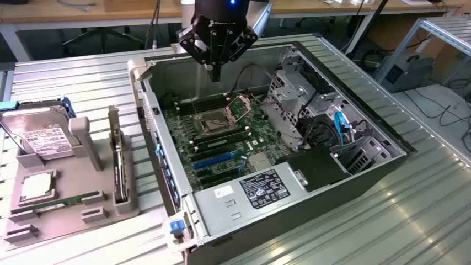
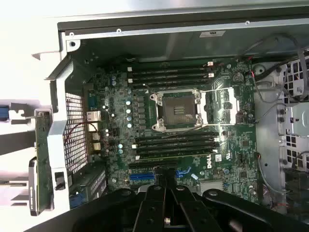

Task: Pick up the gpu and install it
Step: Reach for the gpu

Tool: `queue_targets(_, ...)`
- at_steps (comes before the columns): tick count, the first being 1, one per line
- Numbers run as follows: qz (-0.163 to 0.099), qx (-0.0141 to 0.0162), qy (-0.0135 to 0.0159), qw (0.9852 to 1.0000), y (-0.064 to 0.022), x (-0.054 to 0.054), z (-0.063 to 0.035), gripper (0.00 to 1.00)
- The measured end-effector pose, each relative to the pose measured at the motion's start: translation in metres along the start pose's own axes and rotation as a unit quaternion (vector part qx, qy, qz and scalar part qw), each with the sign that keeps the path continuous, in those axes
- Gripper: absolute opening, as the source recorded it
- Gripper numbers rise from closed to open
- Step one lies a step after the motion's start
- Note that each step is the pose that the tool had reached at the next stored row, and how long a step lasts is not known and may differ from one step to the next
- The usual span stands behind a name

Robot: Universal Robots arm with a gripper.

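Note:
The gpu [image 1: 116,157] stands on edge in a grey holder tray [image 1: 74,221] at the exterior view's left, outside the open computer case [image 1: 294,204]. In the wrist view the gpu [image 2: 41,154] shows as a thin green card edge with a silver end beside the case wall. My gripper [image 1: 213,72] hangs above the far end of the case, over the motherboard [image 1: 220,138], well apart from the gpu. Its fingers [image 2: 166,186] are pressed together, shut on nothing. Blue card slots [image 2: 142,176] lie on the board just under the fingertips.
The tray also holds a silver hard drive [image 1: 43,138], a processor chip [image 1: 37,186] and a RAM stick [image 1: 63,202]. Inside the case are the empty CPU socket [image 2: 176,110], drive cages [image 1: 294,94], cables and a power supply [image 1: 261,190]. Ribbed metal tabletop [image 1: 412,221] surrounds the case.

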State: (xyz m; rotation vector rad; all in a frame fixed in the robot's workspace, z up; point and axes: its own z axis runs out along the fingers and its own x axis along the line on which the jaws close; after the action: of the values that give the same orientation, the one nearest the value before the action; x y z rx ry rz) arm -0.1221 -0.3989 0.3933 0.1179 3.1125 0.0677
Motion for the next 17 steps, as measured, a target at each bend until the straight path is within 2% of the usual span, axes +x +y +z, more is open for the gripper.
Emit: queue_targets(17, 0.000, 0.0000, 0.0000, 1.0000, -0.0005, 0.0070, -0.0002, 0.11)
